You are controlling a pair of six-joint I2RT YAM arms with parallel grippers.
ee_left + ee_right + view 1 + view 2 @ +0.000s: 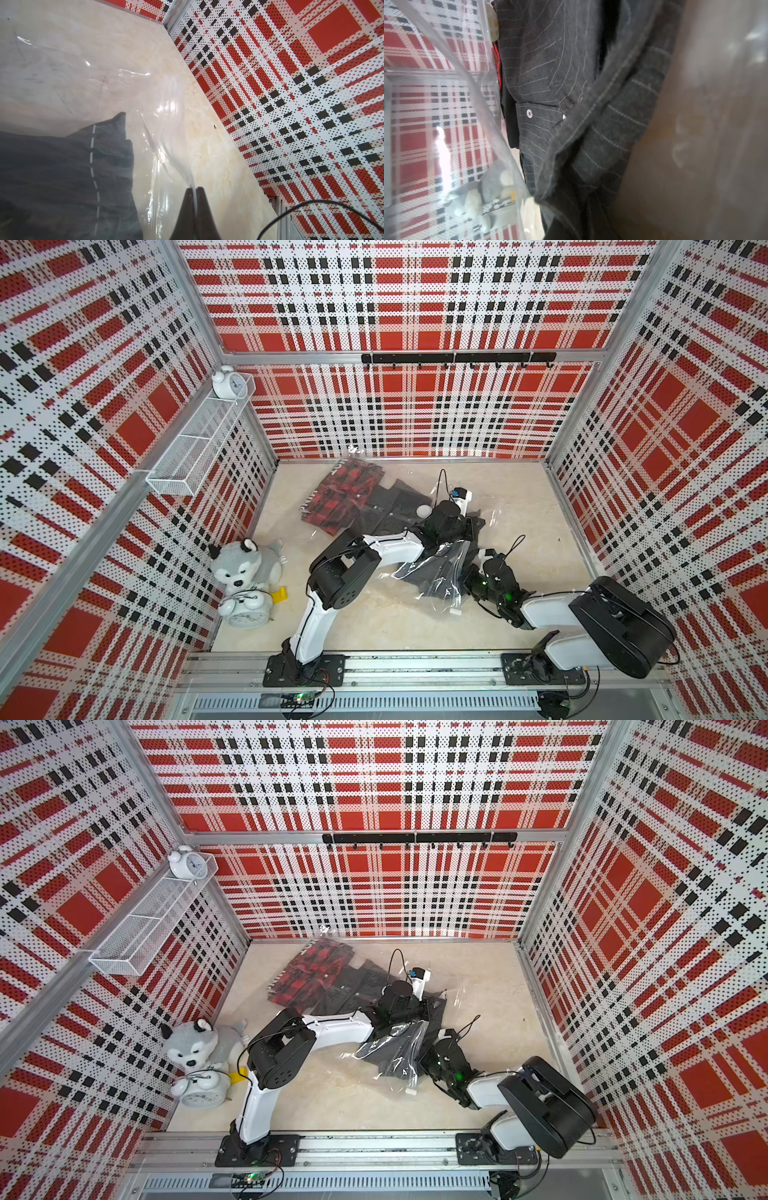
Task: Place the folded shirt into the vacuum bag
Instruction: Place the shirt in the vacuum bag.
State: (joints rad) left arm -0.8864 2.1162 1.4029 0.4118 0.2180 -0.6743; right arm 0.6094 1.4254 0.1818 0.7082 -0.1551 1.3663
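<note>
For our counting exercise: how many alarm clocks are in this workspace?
2. The upper clock stands at the far end of the wire shelf; the lower clock rests on the table in front of the plush husky. No others show.

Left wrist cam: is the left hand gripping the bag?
Yes, the left hand is shut on a thin fold of the bag.

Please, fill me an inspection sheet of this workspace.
Surface: beige marble-look table, no spill seen.
Job's things: clear vacuum bag lies mid-table; dark pinstriped shirt partly under its film.
Clutter: plush husky, alarm clock, yellow piece at the left wall; red plaid garment under bag film.
Grippers: left gripper shut on bag film; right gripper at the shirt, its jaws hidden.
Cables: black loops at both wrists.
Surroundings: plaid walls, hook rail, wire shelf with a white clock.
</note>
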